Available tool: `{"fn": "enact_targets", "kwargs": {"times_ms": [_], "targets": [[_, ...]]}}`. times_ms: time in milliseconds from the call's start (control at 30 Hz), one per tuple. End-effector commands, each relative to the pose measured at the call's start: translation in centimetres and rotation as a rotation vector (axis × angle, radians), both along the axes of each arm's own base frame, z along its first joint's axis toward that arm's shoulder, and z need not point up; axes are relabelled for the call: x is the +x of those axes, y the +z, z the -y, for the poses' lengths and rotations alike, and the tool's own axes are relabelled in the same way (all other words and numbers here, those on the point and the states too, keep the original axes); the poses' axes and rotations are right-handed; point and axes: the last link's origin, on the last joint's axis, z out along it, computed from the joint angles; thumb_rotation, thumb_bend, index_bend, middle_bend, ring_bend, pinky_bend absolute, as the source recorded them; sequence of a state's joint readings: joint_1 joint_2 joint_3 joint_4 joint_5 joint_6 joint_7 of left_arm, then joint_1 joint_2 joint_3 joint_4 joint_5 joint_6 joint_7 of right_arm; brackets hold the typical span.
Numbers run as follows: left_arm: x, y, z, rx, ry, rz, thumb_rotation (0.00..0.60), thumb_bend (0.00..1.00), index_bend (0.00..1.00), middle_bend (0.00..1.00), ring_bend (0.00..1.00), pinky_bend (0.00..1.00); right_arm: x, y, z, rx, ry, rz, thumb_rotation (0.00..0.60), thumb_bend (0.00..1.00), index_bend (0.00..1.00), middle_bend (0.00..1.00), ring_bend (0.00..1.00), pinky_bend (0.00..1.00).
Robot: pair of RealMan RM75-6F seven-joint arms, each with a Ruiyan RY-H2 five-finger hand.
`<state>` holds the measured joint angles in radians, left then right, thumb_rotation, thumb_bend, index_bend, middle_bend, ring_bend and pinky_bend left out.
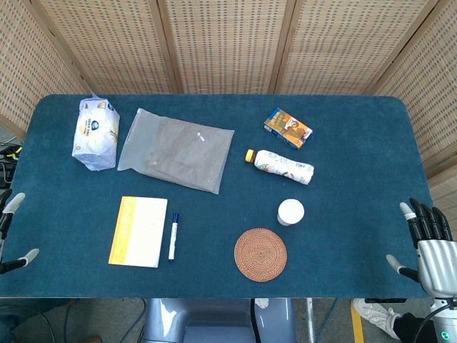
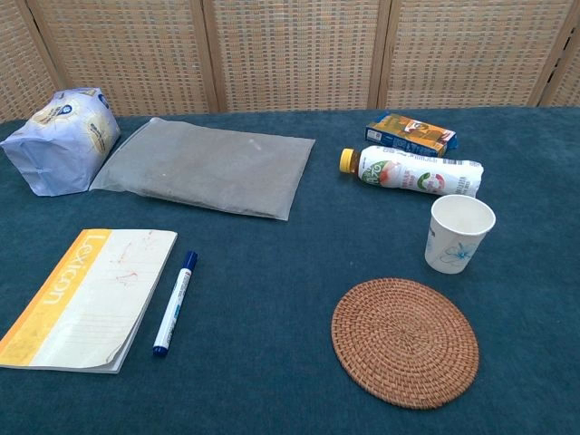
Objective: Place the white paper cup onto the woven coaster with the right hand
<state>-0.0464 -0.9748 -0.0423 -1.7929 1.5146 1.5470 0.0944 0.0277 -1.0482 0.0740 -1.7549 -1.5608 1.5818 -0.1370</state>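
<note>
1. Nearest the camera, the woven coaster is seen lying flat on the blue table cloth, at the front edge and right of centre; nothing rests on it.
2. At the far left edge of the head view, the left hand is only partly shown, its fingers apart and nothing in them.
3. At the back left, a white and blue soft packet is seen, with a grey plastic pouch lying just beside it on the right.
4. In front of these, a notebook with a yellow spine band is laid flat, and a blue-capped marker lies just beside its right edge, parallel to it.
5. The white paper cup stands upright and open-mouthed on the cloth, just behind the coaster and slightly to its right, apart from it. No hand touches it.
6. Behind the cup, a yellow-capped bottle lies on its side, and an orange and blue carton lies just behind that.
7. At the far right edge of the head view, the right hand is held at the table's edge, well apart from the cup, fingers spread and empty.
</note>
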Motion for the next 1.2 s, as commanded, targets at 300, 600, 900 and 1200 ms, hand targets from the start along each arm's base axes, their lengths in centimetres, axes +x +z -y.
{"fn": "enact_targets", "kwargs": {"times_ms": [300,600,900,1200], "targets": [[0.0,-0.2,-0.2,-0.012,0.005,-0.005,0.600,0.00,0.00,0.00,0.00,0.00,0.2,-0.4,0.3,0.032,0.014,0.018,0.600,0.00,0.05,0.00,0.00,0.00],[0.2,-0.9,-0.9,-0.028,0.012,-0.032,0.600,0.00,0.00,0.00,0.00,0.00,1.2,-3.3,5.2,0.279,0.079,0.063,0.600,0.00,0.07,0.00,0.00,0.00],[0.1,-1.4,-1.8,-0.032,0.045,-0.050,0.600,0.00,0.00,0.00,0.00,0.00,4.2,-8.0,11.3,0.553,0.175,-0.011,0.600,0.00,0.08,0.00,0.00,0.00],[-0.3,-1.6,-2.4,-0.050,0.072,-0.049,0.600,0.00,0.00,0.00,0.00,0.00,6.2,-11.8,15.2,0.645,0.169,-0.045,0.600,0.00,0.10,0.00,0.00,0.00]]}}
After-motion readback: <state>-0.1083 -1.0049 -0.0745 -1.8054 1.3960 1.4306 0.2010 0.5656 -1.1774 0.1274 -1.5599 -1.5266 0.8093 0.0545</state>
